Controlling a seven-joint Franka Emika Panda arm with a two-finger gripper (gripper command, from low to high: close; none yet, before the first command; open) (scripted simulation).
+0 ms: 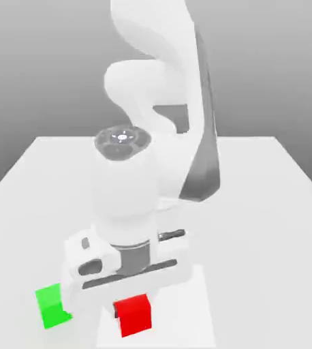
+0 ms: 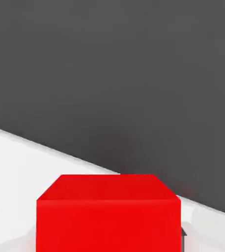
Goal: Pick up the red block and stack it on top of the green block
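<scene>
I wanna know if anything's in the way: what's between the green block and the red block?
In the exterior view, just a bare bit of white tabletop between the green block and red block.

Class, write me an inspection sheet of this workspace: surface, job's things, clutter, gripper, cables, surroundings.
Surface: white table, with a brighter patch below the arm.
Job's things: red block at the gripper; green block apart from it, towards the exterior view's left. Not stacked.
Clutter: nothing seen.
Gripper: the gripper is closed on the red block; whether the block is off the table, I cannot tell.
Cables: nothing seen.
Surroundings: grey backdrop beyond the table.
</scene>
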